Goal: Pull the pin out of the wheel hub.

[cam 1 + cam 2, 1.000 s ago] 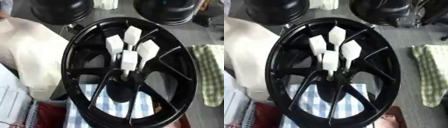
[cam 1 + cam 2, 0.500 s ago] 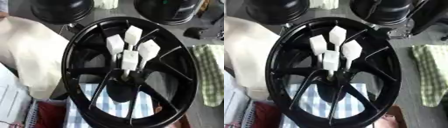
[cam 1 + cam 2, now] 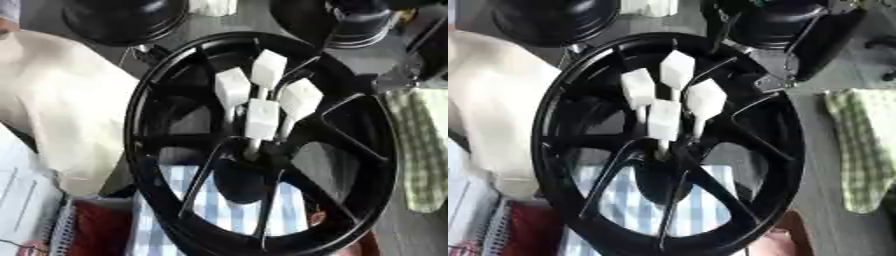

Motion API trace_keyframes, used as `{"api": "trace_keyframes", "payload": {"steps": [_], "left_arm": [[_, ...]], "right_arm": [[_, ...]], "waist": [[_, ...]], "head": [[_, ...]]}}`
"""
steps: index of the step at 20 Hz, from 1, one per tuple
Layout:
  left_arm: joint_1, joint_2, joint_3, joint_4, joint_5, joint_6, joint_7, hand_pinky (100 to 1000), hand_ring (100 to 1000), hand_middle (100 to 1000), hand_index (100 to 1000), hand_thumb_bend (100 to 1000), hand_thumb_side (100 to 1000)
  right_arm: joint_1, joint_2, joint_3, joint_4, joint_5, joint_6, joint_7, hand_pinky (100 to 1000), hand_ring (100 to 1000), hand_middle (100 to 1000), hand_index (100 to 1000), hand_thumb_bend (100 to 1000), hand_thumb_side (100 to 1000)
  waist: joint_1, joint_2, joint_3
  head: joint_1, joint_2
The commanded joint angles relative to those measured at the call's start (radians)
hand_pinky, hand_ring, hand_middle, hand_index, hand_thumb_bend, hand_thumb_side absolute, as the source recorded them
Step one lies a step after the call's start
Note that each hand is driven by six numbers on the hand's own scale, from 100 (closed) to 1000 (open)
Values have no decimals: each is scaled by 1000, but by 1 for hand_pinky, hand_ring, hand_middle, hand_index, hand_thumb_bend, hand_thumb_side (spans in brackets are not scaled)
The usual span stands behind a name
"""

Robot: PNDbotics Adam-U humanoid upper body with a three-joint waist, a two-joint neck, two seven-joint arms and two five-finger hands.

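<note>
The black wheel hub (image 3: pixel 262 145) sits flat right under my head cam, four white-capped pins (image 3: pixel 261 119) standing up out of its center, so they're easy to grab from above. My right hand (image 3: pixel 798 45) hangs at the far rim; can't tell how its fingers are set.

Right robot hand (image 3: pixel 785 65) at upper right, dark, fingers indistinct

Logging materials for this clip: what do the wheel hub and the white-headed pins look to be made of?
Wheel hub: probably painted or coated metal, glossy black with highlights along rim and spokes. Pins: matte white blocky heads, likely plastic or foam, on thin pale stems whose material I cannot tell.
</note>
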Motion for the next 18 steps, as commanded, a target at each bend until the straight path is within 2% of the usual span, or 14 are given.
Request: {"api": "trace_keyframes", "payload": {"steps": [1, 9, 18], "left_arm": [[-14, 28, 3, -13, -3, -1, -5, 768, 730, 655, 780, 303, 711], [-16, 25, 4, -12, 0, -3, -6, 768, 730, 656, 780, 303, 713], [-19, 21, 5, -12, -1, -3, -4, 769, 731, 656, 780, 301, 715]], "right_arm": [[-29, 0, 14, 40, 23, -19, -1, 854, 780, 740, 767, 385, 308], [-63, 48, 68, 149, 58, -67, -1, 857, 785, 746, 780, 412, 274], [-65, 68, 83, 188, 45, -75, -1, 851, 773, 723, 764, 408, 280]], "waist": [[3, -16, 2], [2, -17, 6], [-1, -10, 12]], "head": [[-6, 12], [-16, 55], [-9, 70]]}}
